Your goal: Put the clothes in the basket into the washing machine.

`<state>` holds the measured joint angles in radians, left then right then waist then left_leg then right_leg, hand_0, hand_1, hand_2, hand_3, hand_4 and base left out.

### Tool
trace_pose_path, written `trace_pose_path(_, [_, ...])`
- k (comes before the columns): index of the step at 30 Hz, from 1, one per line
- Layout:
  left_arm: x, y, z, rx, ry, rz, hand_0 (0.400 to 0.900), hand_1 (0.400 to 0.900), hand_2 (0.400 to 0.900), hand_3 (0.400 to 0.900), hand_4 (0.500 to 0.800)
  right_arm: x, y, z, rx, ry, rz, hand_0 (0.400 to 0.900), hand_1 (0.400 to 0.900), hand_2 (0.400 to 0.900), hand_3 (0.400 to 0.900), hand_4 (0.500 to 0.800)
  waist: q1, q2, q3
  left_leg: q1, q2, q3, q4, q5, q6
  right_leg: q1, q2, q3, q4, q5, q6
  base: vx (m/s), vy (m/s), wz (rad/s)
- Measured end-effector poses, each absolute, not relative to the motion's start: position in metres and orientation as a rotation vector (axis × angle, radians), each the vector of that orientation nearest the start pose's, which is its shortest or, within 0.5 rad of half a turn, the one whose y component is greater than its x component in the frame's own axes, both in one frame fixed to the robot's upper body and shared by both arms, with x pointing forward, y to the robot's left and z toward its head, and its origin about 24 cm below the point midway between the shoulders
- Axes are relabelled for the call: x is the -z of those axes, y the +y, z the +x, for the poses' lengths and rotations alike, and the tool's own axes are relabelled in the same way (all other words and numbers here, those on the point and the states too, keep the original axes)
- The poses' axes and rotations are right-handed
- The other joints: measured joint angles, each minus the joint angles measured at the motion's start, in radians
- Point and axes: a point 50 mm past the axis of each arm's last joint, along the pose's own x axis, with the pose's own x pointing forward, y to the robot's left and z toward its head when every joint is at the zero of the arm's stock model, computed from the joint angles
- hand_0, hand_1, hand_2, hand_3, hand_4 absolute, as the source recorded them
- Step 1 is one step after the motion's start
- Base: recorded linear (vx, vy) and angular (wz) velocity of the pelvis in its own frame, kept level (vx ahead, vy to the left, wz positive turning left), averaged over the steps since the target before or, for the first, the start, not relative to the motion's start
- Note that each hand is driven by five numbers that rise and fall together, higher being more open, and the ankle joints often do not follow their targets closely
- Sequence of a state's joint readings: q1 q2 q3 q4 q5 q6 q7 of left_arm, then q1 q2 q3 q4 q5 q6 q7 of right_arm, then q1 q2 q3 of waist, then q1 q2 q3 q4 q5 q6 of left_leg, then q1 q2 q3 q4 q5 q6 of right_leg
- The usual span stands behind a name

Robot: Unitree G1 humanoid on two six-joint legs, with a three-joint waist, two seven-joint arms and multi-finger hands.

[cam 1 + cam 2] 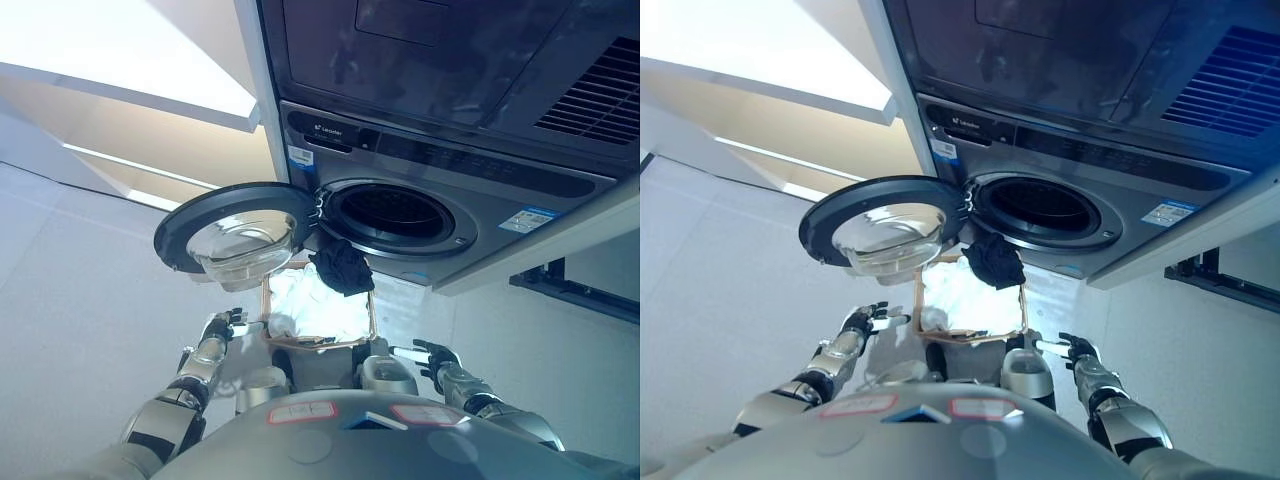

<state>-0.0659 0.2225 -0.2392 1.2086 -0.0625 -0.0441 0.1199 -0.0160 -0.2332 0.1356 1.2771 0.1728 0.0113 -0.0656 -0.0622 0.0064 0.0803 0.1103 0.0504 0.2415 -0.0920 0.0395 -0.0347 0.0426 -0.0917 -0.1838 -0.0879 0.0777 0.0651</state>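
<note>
Seemingly crumpled, a black garment [342,266] is seen in the left eye view, draped over the far rim of the basket [372,300], just below the washing machine [450,170] drum opening [392,213]. White clothes [315,305] fill the basket. The round door [238,235] is swung open leftward. Labels on the machine are too small to be read.

Meanwhile, in the right eye view, the left hand [862,322] and right hand [1072,349] are held beside the basket, fingers relaxed, nothing grasped.

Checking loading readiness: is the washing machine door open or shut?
Open. The round door is swung out to the left, leaving the drum opening uncovered, with a dark garment hanging just below its rim above the basket.
</note>
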Motion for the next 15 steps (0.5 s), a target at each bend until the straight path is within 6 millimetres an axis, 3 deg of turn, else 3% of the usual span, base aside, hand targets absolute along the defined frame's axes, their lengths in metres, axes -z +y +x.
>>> trace_pose_path(15, [0.159, 0.223, 0.108, -0.057, 1.151, 0.362, 0.9, 0.9, 0.9, 0.9, 0.8, 0.165, -0.237, 0.077, 0.197, 1.282, -0.182, 0.9, 0.9, 0.9, 0.9, 0.8, 0.001, -0.011, -0.032, -0.001, 0.0, -0.002, 0.0, 0.0, 0.0, 0.0, 0.0, -0.001, 0.0, 0.0, 0.0, 0.0, 0.0, 0.0])
